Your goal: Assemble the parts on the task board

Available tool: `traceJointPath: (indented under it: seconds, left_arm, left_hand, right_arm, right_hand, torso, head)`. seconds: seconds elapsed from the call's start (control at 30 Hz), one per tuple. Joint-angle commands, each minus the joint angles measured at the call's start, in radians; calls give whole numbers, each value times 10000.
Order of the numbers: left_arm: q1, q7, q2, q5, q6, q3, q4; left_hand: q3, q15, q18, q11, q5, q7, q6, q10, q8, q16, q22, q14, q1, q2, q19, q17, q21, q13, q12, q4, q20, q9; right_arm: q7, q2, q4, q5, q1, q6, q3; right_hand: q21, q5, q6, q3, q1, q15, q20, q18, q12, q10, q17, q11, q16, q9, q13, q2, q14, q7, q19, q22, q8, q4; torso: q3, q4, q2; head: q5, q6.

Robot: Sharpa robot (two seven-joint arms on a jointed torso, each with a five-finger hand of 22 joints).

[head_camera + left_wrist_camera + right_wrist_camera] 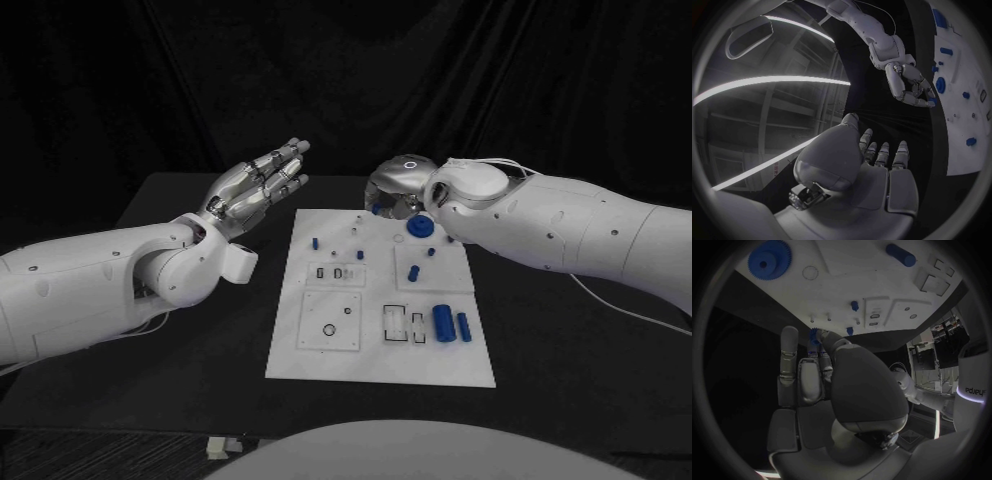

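The board [378, 368] is a flat white rectangular plate lying mid-surface [173, 195], cut with square and round recesses. Blue plastic parts sit on it: one toothed gear [420, 227] at its far edge, two cylinders [453, 324] lying side by side near the right edge, and small pegs [414, 272]. The right hand [392, 190], smooth silver, pinches a small blue part [815, 335] in its fingers [789, 347] above the far edge. The left hand [261, 185] hovers left of the board, fingers straight and apart, holding nothing.
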Motion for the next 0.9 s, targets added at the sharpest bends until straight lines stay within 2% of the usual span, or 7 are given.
traceJointPath:
  seconds: [0.03,0.17,0.37,0.47,0.5,0.77,0.9]
  left_arm:
    - [55,16,-29,-27,-257,12,64]
    - [99,11,-72,-29,-308,12,128]
    - [139,11,-80,-29,-321,12,183]
    - [146,14,-80,-29,-320,12,196]
    - [147,15,-79,-29,-319,12,197]
    - [152,29,-75,-30,-313,12,181]
    - [152,42,-75,-31,-305,11,170]
  left_hand:
    - [12,59,96,85,22,-25,83,17,39,-37,12,-4,62,-40,-5,-16,6,-16,-35,-37,71,9]
    - [8,76,96,93,21,-17,107,17,48,-37,15,-4,60,-50,0,-16,10,-16,-35,-32,83,11]
    - [3,100,97,120,22,7,173,25,70,-37,21,-4,61,-67,8,-16,17,-11,-28,-29,106,18]
    - [3,113,97,138,24,23,212,27,84,-37,21,-4,62,-70,9,-16,18,-10,-27,-26,118,22]
    - [3,113,97,138,24,23,212,27,84,-37,21,-4,62,-70,9,-16,18,-10,-27,-26,118,22]
    - [5,145,96,173,27,55,276,36,108,-37,25,-4,68,-77,16,-16,24,-5,-20,-23,140,29]
    - [6,157,96,183,27,66,298,37,115,-37,27,-4,68,-78,18,-16,25,-4,-19,-21,148,31]
  right_arm:
    - [45,132,-199,60,28,-125,5]
    - [49,374,-523,61,29,-98,5]
    - [49,744,-1027,62,12,21,5]
    - [54,883,-1236,62,-1,72,5]
    - [50,915,-1289,62,-4,90,5]
    - [-34,1055,-1595,62,-27,263,6]
    - [-112,1077,-1672,62,-51,401,6]
  right_hand:
    - [62,-39,-34,36,21,-40,11,7,-72,30,-11,-29,-10,15,-13,-30,-27,42,-52,21,-56,15]
    - [87,-70,-107,58,19,-32,15,-3,-125,4,-4,-21,-10,27,-23,-41,-34,50,-59,79,-95,21]
    - [93,-99,-189,88,14,-23,22,-7,-191,-26,8,-13,-8,42,-34,-52,-42,53,-86,118,-143,30]
    - [110,-119,-219,99,6,-19,26,-14,-213,-31,8,-15,-10,47,-35,-51,-47,51,-87,154,-162,39]
    - [110,-130,-231,102,0,-18,28,-15,-225,-35,3,-17,-14,50,-36,-52,-52,50,-93,160,-169,45]
    - [110,-211,-305,122,-31,-11,37,-19,-301,-68,-14,-26,-28,68,-40,-59,-75,40,-130,205,-218,76]
    - [113,-245,-334,133,-37,-10,39,-21,-334,-87,-23,-28,-36,74,-41,-61,-87,34,-143,227,-238,84]
  torso:
    - [-20,68,54]
    - [34,192,160]
    - [54,347,273]
    - [48,387,297]
    - [43,428,330]
    - [56,577,493]
    - [58,624,545]
  head:
    - [7,-16]
    - [-55,77]
    - [-163,194]
    - [-191,216]
    - [-228,236]
    - [-412,424]
    - [-456,494]
